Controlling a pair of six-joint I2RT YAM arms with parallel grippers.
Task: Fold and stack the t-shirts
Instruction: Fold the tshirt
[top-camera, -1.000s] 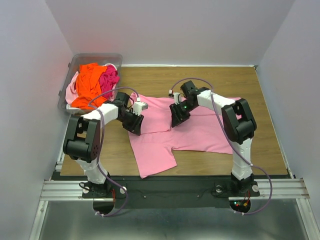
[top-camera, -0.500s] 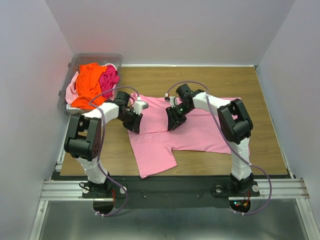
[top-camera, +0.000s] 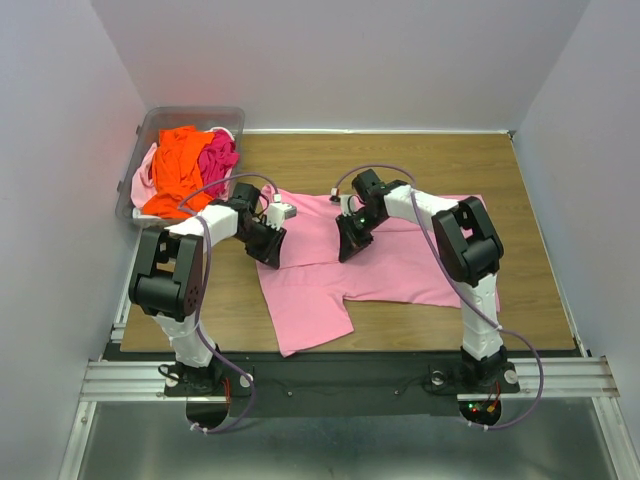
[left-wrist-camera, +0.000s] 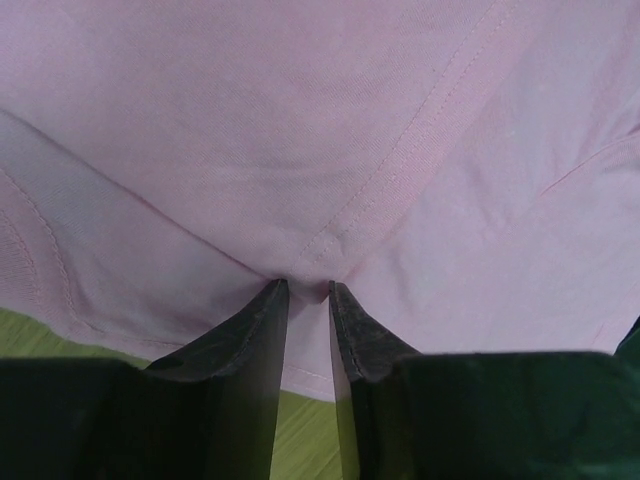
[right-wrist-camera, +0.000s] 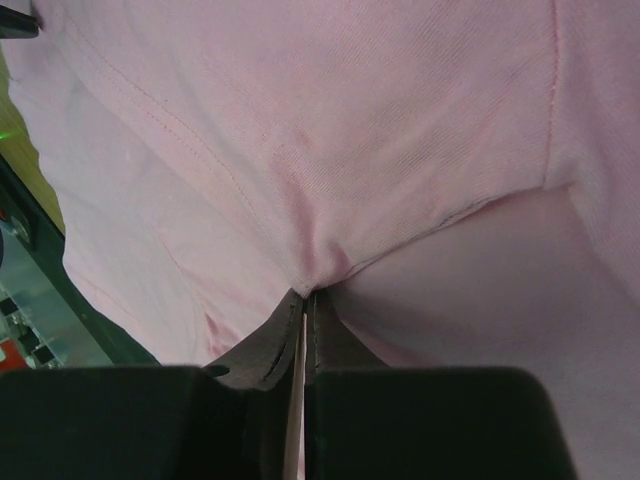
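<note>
Right gripper (right-wrist-camera: 303, 297) edged toward nine o'clock, clamped on light pink t-shirt (top-camera: 400, 272), left gripper (left-wrist-camera: 308, 290) nipping it too, wooden table (top-camera: 430, 160), bin (top-camera: 190, 112) at ten o'clock, pale walls (top-camera: 340, 60)

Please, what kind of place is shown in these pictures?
Most likely a robot test cell in a laboratory, not a home: plain white walls enclose a wooden table, two robot arms stand on a metal rail, and a clear bin holds shirts near a spread pink t-shirt.

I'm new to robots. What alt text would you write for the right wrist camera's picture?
The right end effector pinches a fold of the light pink t-shirt between its two dark fingers, jaws almost touching. Pink fabric fills nearly the whole view.
</note>
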